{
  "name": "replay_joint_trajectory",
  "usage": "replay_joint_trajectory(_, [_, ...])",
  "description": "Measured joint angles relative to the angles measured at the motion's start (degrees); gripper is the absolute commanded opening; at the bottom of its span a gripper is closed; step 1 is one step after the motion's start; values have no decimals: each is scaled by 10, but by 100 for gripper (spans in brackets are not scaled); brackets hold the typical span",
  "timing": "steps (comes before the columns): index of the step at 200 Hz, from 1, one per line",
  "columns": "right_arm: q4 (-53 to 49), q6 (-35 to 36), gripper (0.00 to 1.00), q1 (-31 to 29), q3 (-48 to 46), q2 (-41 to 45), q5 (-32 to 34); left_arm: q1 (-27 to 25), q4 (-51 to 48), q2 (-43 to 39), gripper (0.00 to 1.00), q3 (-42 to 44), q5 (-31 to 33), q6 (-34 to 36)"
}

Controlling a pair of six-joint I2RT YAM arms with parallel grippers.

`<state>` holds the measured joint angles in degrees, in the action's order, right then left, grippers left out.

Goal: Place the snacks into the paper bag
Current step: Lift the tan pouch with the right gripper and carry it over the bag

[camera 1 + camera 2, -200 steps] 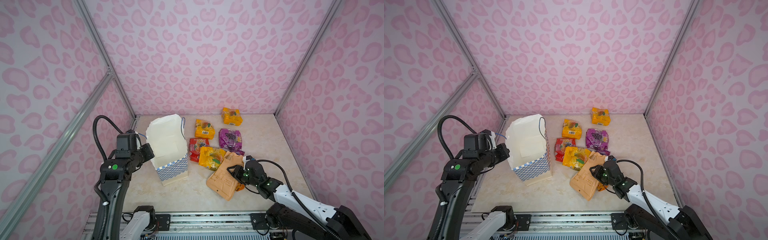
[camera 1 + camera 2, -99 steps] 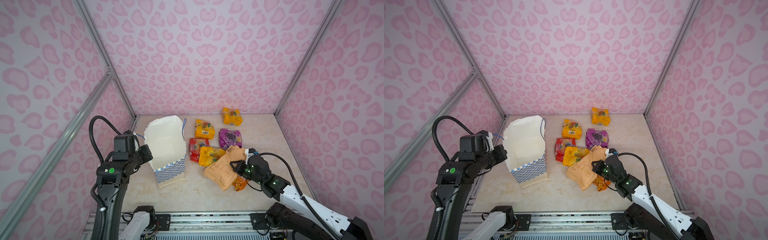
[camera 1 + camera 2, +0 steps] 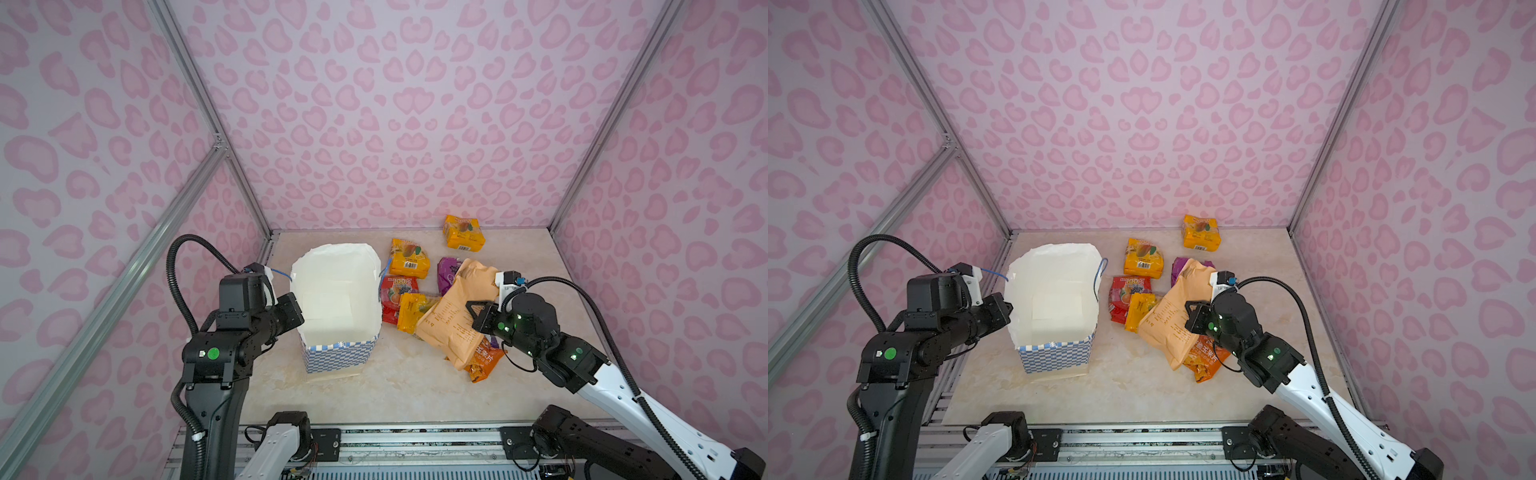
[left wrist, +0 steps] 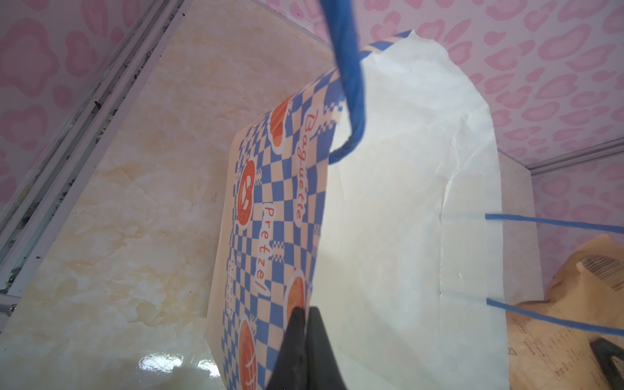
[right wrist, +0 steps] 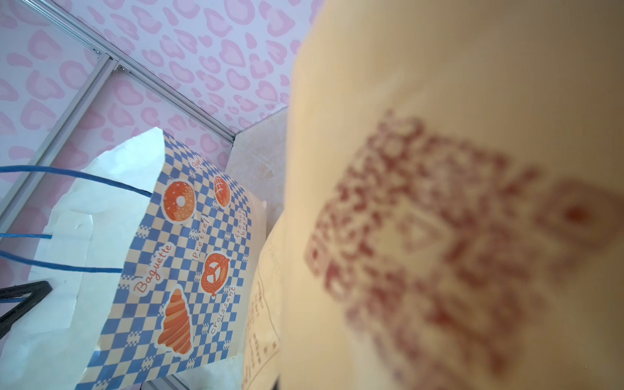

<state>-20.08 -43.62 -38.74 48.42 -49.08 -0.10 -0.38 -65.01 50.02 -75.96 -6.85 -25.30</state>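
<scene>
The paper bag (image 3: 338, 353)'s rim is pinched by the left hand (image 4: 305, 314). A tan kraft pouch (image 3: 449, 324) is clamped in the right hand (image 3: 478, 311), with a chips bag (image 3: 484, 359) just beneath.

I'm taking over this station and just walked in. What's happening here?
The left pincer is shut on the paper bag at its rim, holding it upright. The right pincer is shut on the tan kraft pouch, tilted over the orange chips bag. The fruit pouches lie on the table; nothing shows inside the bag.
</scene>
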Motion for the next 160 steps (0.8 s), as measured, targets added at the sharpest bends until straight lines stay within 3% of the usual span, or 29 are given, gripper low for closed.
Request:
replay_joint_trajectory(82, [-35, 123, 0, -14, 260, -90, 28, 0, -9, -7, 3, 7, -18, -2])
replay_joint_trajectory(160, [-11, 203, 0, -126, 541, -308, 0, -4, 16, 4, 3, 17, -47, -32])
